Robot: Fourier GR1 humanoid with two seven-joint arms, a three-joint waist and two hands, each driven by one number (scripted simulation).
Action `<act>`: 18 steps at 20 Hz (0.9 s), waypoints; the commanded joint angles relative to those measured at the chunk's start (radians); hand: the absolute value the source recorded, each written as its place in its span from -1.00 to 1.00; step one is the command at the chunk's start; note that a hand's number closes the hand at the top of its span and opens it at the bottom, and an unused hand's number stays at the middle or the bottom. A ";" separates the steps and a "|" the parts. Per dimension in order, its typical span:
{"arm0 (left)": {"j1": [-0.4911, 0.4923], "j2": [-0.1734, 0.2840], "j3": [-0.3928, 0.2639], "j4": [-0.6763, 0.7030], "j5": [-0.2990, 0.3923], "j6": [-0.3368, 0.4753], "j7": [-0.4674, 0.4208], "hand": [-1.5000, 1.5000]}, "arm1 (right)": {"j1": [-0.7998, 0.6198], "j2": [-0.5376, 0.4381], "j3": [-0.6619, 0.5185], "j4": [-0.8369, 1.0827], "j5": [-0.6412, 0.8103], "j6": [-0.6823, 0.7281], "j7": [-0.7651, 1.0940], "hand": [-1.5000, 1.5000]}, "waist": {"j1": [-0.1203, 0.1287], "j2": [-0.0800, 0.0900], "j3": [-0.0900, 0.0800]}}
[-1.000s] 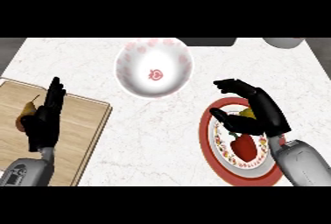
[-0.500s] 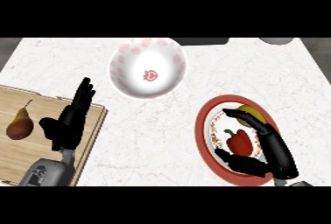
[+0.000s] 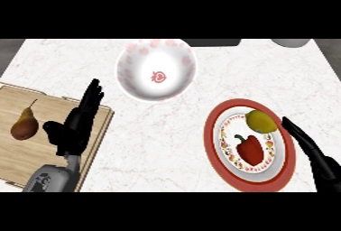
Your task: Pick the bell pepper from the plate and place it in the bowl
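Two hands in view, neither holding anything. Largest first: marble counter (image 3: 166,149), then wooden cutting board (image 3: 40,135) at left carrying a pear (image 3: 24,126), clear of the job. Left hand (image 3: 75,128) resting over board's right edge, fingers straight and close together, pointing up. White bowl (image 3: 157,70) with red print sits up-centre, well apart from red-rimmed plate (image 3: 226,167) at right. On plate: red bell pepper (image 3: 251,149) lying near centre, stem toward upper left; yellow lemon (image 3: 262,121) just beside it at upper right, looks close to touching, cannot tell for sure. Right hand (image 3: 313,151) just off plate's right rim, fingers straight and together, pointing up-left toward lemon; thumb not visible.

Step in hand, judged: right hand drawing back from plate, grasp not yet made. Best done by coming down over pepper's lower body, away from lemon, closing across its narrow width. Lemon is main obstruction: likely to get nudged or caught if fingers enter from upper right. Raised plate rim to be cleared on lift. Path to bowl looks unobstructed.
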 commanded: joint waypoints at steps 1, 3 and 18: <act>-0.037 -0.008 0.019 0.046 0.002 -0.031 -0.012 0.00 | -0.012 -0.068 -0.026 -0.165 0.080 -0.001 0.267 -1.00 | 0.009 0.004 -0.001; 0.007 -0.019 -0.013 -0.044 -0.025 0.002 0.033 0.00 | -0.003 -0.137 -0.126 -0.170 -0.001 0.084 0.303 -1.00 | 0.014 0.002 0.000; 0.031 -0.108 -0.046 -0.010 -0.100 0.006 -0.014 0.00 | -0.183 -0.124 0.003 0.000 0.060 0.323 0.702 -1.00 | 0.021 0.005 0.001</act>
